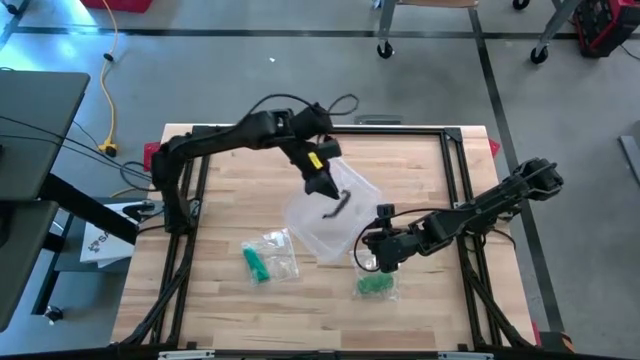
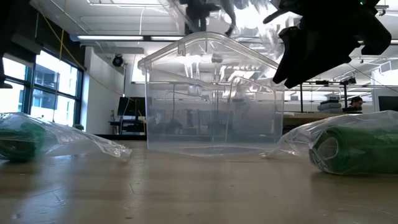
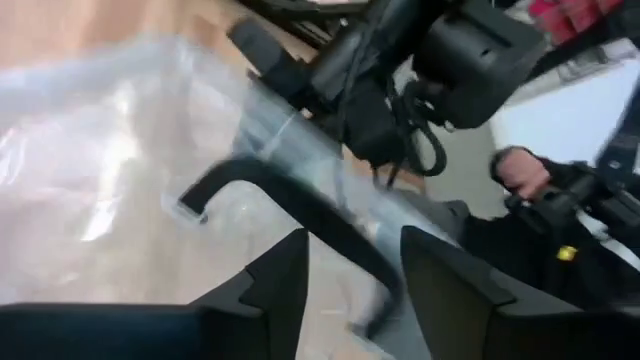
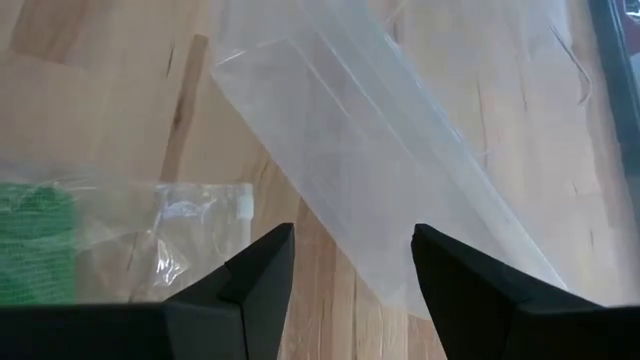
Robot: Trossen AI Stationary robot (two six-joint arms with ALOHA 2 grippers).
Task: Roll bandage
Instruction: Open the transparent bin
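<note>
The butcher-block table (image 1: pixel 230 310) lay under me, light wood inside a black frame, with grey floor and a yellow cable (image 1: pixel 108 90) beyond its far edge; looking level across it, I saw a bright hall with tall windows and ceiling lamps. My left gripper (image 1: pixel 322 187) hung over the clear plastic bin (image 1: pixel 325 225) near the table's middle, fingers (image 3: pixel 283 283) apart with nothing between them, and a dark handle (image 1: pixel 340 204) on the bin's top lay just ahead of them. My right gripper (image 1: pixel 383 258) sat low at the bin's near right corner, its fingers (image 4: pixel 262 262) also spread and empty, the bin's clear wall directly in front. One green bandage roll in a clear bag (image 1: pixel 377 287) lay just below my right gripper, toward the near edge; its open end faced mostly left in the low view, so its long axis ran roughly left to right. The second bagged green roll (image 1: pixel 258 264) lay well to the left of that gripper, beside the bin's near left corner, its long axis running near to far with a slight tilt. My left wrist picture was smeared, so I could not make out how the handle joined the bin. In the low view my arms were cut off at the top.
</note>
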